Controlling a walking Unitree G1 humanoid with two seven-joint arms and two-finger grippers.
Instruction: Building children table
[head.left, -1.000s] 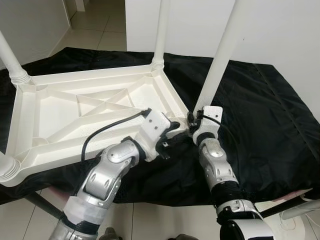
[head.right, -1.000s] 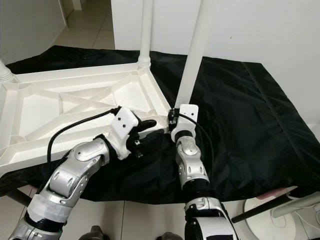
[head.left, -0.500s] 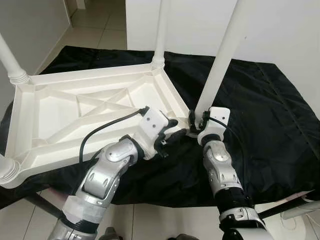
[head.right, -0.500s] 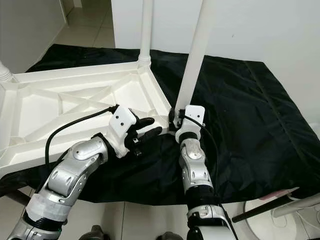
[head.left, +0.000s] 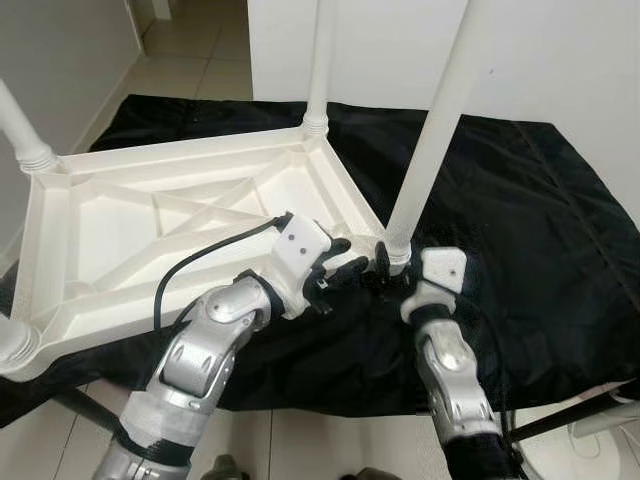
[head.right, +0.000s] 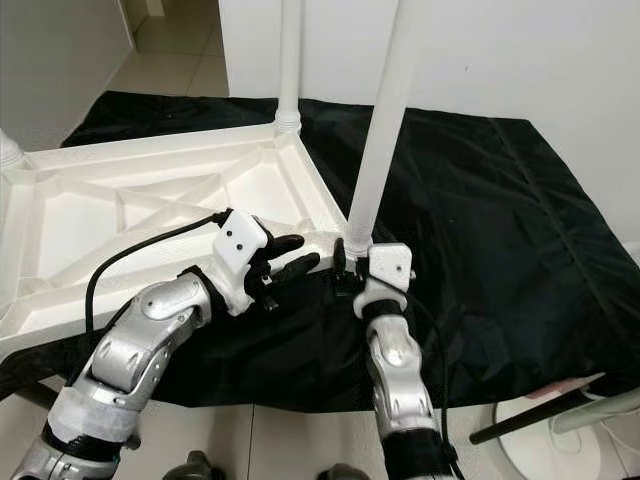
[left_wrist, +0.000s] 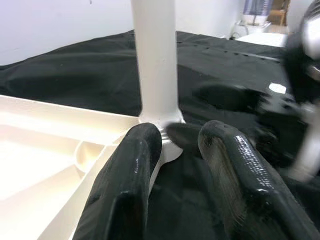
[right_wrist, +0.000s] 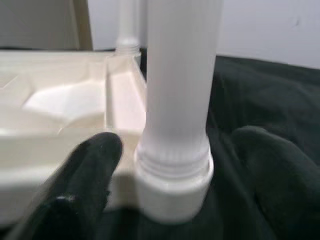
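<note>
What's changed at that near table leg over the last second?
The tilted white plastic leg has kept the same slant in its corner socket. The right claw drew back a little at the leg's base collar, fingers now open around it. The left claw drew back slightly, open beside the socket. The upturned white plastic tabletop and black cloth stayed put.

This looks like a room in a home. The floor (head.left: 190, 50) is laid with pale glossy tiles and runs back into a narrow hallway between plain white walls (head.left: 560, 60). A black sheet (head.left: 540, 230) is spread over a raised table, and a white plastic children's table (head.left: 150, 215) lies upside down on it.
</note>
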